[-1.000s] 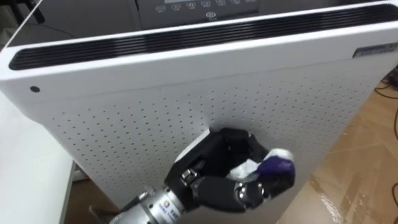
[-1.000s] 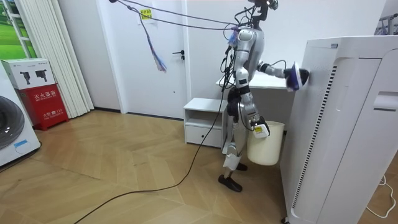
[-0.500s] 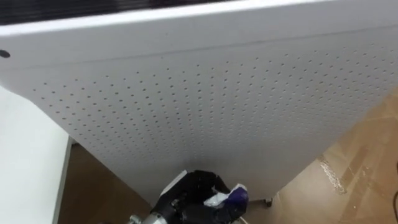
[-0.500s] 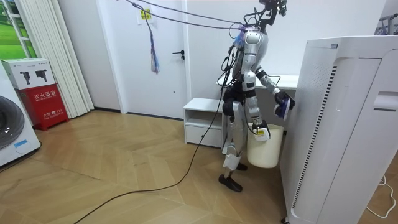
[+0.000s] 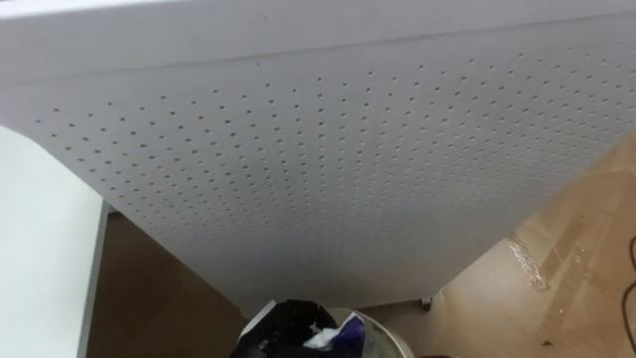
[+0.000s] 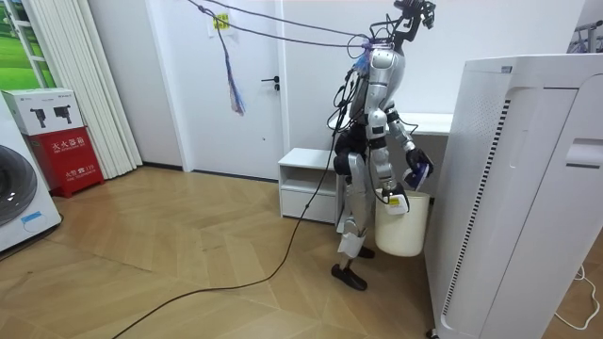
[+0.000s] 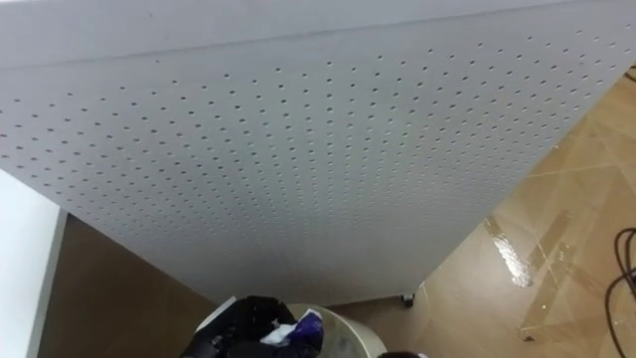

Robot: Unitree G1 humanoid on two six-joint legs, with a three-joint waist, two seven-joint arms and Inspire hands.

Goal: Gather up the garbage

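Parquet floor (image 6: 188,245) runs from the onlooker's feet to the far wall. Nearest, at the room view's right, stands a tall white appliance (image 6: 528,188) with a perforated side panel; the eye views look down along this panel.

Just beyond it the robot stands upright, facing the appliance. Its left hand (image 5: 290,330) is curled round the garbage (image 5: 336,336), a crumpled white and purple piece, held above the open top of a white bin (image 6: 402,231). The right hand (image 6: 389,195) hangs at the bin's rim; whether it grips the rim cannot be told.

Behind the robot are a low white cabinet (image 6: 306,179) and a white table (image 6: 429,122) against the wall, with a white door (image 6: 236,85) farther to the room view's left. A red box (image 6: 66,160) and a washing machine (image 6: 14,198) stand at the far left.
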